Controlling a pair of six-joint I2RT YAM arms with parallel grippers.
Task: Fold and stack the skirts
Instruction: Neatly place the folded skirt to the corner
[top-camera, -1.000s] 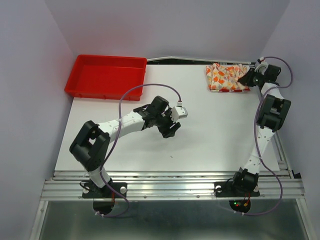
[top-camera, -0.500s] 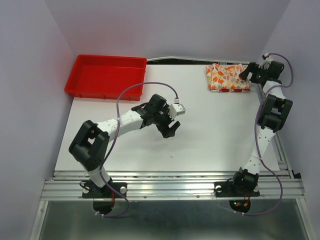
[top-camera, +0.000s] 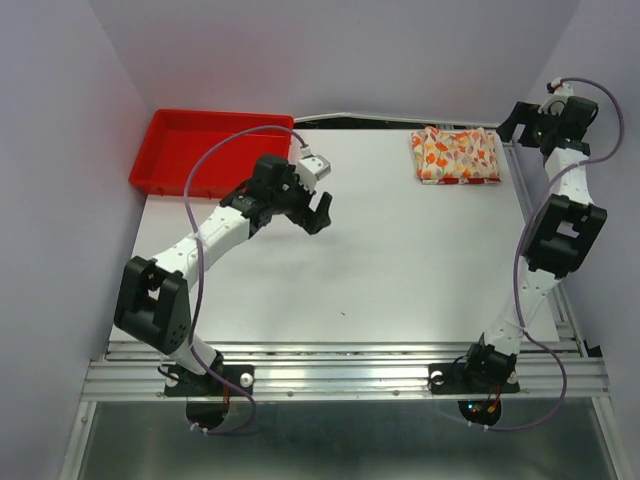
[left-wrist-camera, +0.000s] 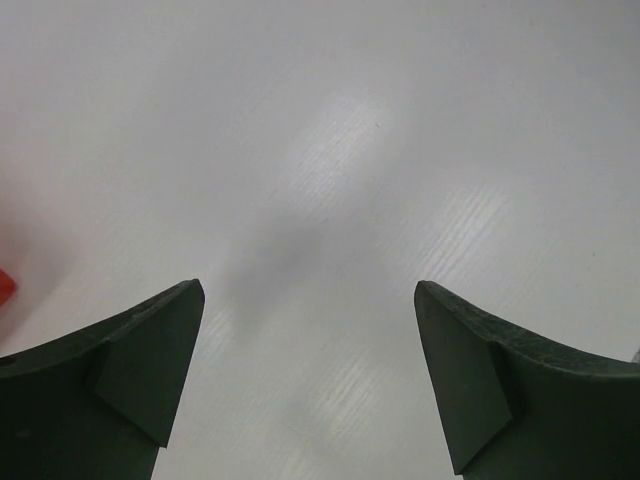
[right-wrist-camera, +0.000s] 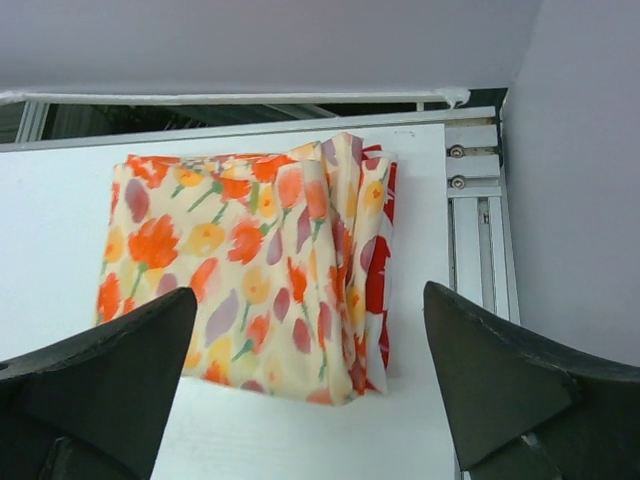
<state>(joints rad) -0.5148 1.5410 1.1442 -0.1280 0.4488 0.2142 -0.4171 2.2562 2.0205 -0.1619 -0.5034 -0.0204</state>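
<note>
The skirts lie folded in one stack at the table's back right corner. The cream skirt (top-camera: 455, 155) (right-wrist-camera: 235, 265) with small orange, red and yellow marks is on top. An edge of the white skirt with red flowers (right-wrist-camera: 380, 275) peeks out along its right side. My right gripper (top-camera: 520, 122) (right-wrist-camera: 310, 385) stands open just right of the stack, apart from the cloth. My left gripper (top-camera: 318, 208) (left-wrist-camera: 310, 375) is open over bare table near the tray, with nothing between its fingers.
A red plastic tray (top-camera: 165, 175) sits at the back left corner. A metal rail (right-wrist-camera: 480, 230) runs along the table's right edge beside the stack. Grey walls close in the back and both sides.
Both grippers have opened wide. The right gripper let go of the stack and drew back to the right. The left arm swung back and left toward the tray.
</note>
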